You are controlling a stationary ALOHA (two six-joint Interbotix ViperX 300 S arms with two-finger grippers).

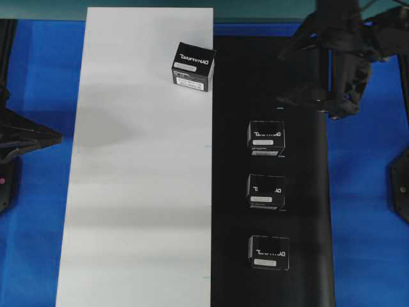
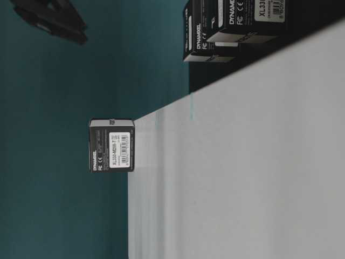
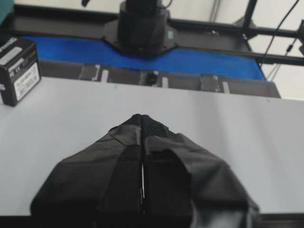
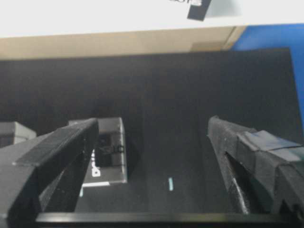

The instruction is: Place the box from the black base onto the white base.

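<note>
In the overhead view you see one box [image 1: 193, 66] resting on the white base [image 1: 137, 192], near its far end and just beside the edge that meets the black base [image 1: 268, 96]. The box sits slightly rotated, with its small white label facing toward you. In the table-level view the same box [image 2: 111, 145] stands alone on the white base [image 2: 242, 178], apart from both arms.

Three look-alike boxes lie in a row on the black base: the first [image 1: 266, 138], the second [image 1: 266, 192] and the third [image 1: 268, 252]. None is touched by a gripper.

Check the right gripper [image 1: 313, 96]: it hangs above the far part of the black base, beyond the first box. In the right wrist view its jaws stand wide apart, the right gripper [image 4: 152, 156] holds nothing, and a box [image 4: 107, 152] shows below, just beside the left-hand finger.

Check the left gripper [image 3: 142, 118]: in the left wrist view its fingers are pressed together with nothing between them, above the white base [image 3: 237, 133]. The placed box [image 3: 19, 70] appears at that view's left edge, well apart from the fingertips.
</note>
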